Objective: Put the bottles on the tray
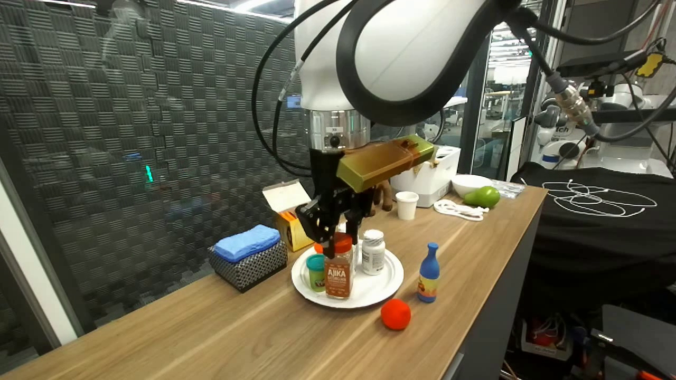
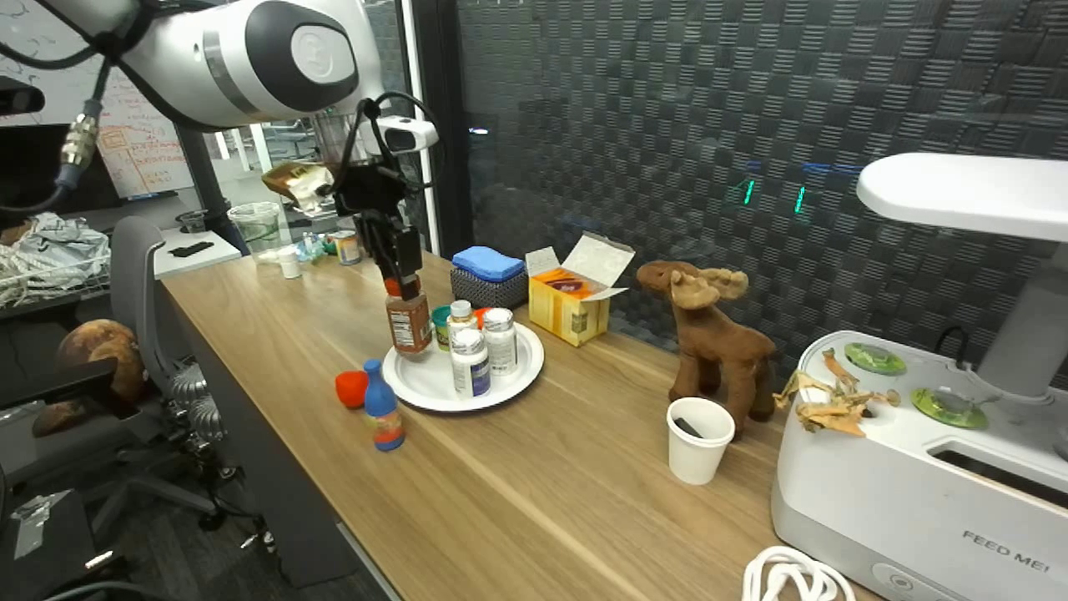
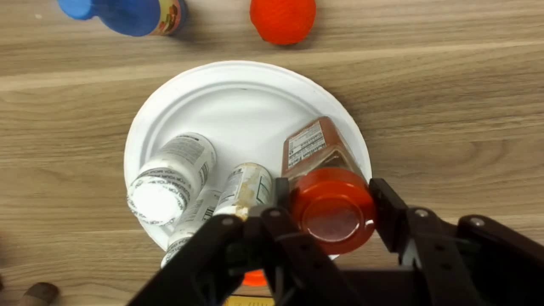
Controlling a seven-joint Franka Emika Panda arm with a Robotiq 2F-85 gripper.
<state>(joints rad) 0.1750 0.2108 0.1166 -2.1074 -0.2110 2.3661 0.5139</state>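
While the fingers (image 3: 387, 212), partly spread, clasp the red-capped jar (image 1: 338, 275) | tray (image 3: 242, 112) sits beneath | blue bottle (image 1: 429, 275) (upright) stands nearby

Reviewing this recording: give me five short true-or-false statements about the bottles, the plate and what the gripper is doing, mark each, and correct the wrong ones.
1. The gripper is closed on the red-capped spice jar. True.
2. Three pale-capped bottles stand on the round white plate. True.
3. Every bottle in the scene is on the plate. False: the blue bottle stands upright on the wooden table, outside the plate.
4. The red ball is on the table, apart from the blue bottle. True.
5. No container on the plate has a teal cap. False: the small green jar there has one, as an exterior view shows.
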